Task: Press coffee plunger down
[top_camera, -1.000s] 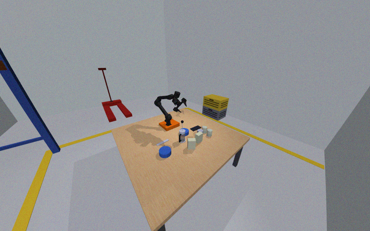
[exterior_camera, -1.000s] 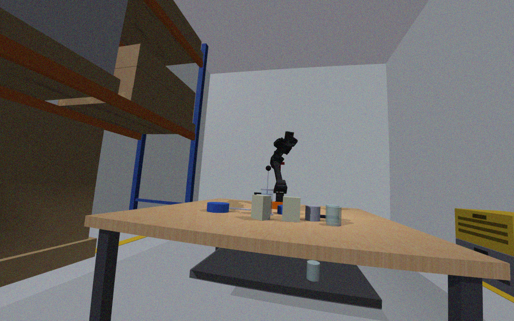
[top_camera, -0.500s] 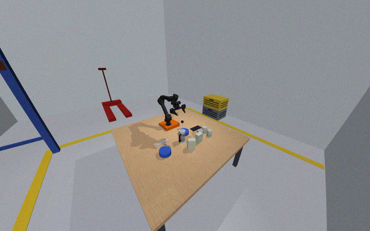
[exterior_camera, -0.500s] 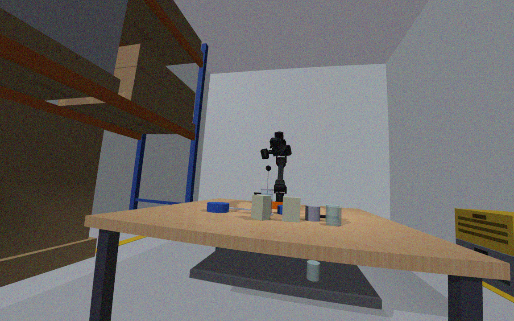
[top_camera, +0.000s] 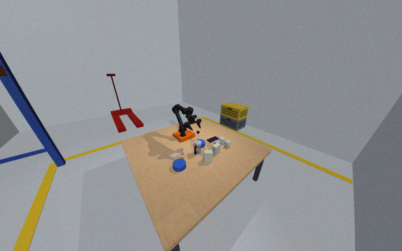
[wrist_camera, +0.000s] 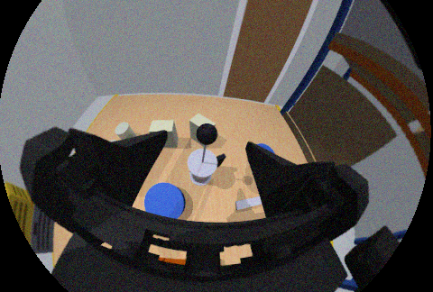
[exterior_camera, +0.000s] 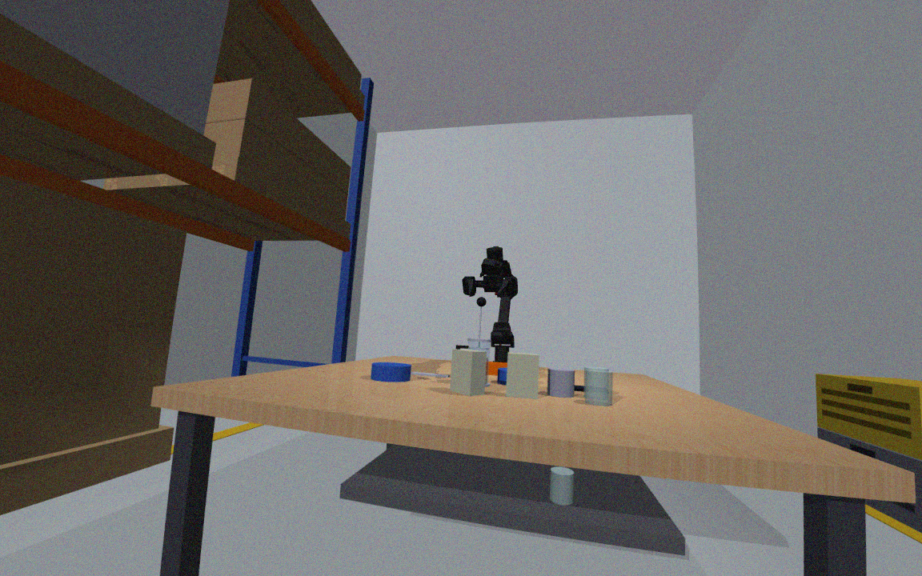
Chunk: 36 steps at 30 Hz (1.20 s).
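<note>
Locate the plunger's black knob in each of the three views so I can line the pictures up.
Top: plunger knob stands on its rod above the coffee press, just below the hand.
Exterior: knob at picture centre, below the open hand.
Wrist: knob between the two fingers, above the press.
Shared landmark: the blue disc on the table.

Wooden table (top_camera: 177,199), coffee press (top_camera: 198,147), blue disc (top_camera: 179,165), beige boxes (top_camera: 208,156)
</note>
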{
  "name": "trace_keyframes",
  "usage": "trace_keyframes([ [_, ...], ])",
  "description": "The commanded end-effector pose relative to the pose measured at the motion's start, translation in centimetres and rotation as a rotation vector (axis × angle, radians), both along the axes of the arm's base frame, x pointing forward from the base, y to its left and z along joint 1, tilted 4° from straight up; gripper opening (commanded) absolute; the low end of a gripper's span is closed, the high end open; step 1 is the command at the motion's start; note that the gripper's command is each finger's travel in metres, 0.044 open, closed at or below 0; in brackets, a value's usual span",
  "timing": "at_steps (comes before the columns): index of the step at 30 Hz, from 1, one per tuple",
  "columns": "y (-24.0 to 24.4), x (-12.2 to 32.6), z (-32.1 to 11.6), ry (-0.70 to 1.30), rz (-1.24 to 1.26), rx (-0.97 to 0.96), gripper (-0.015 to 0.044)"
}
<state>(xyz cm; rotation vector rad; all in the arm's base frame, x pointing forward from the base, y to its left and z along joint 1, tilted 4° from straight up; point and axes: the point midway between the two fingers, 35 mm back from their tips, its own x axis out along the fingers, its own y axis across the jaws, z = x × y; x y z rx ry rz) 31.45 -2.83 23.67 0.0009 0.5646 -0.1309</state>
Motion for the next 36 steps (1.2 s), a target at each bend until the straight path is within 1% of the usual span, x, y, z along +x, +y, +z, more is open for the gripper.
trace_keyframes([
  [1, 0.0, 0.5, -0.4, 0.002, 0.008, -0.002, 0.044],
  [22, -0.4, 3.0, -2.2, 0.0, 0.008, -0.002, 0.044],
  [34, -0.4, 3.0, -2.2, 0.0, 0.008, -0.002, 0.0125],
  [36, -0.4, 3.0, -2.2, 0.0, 0.008, -0.002, 0.0122],
])
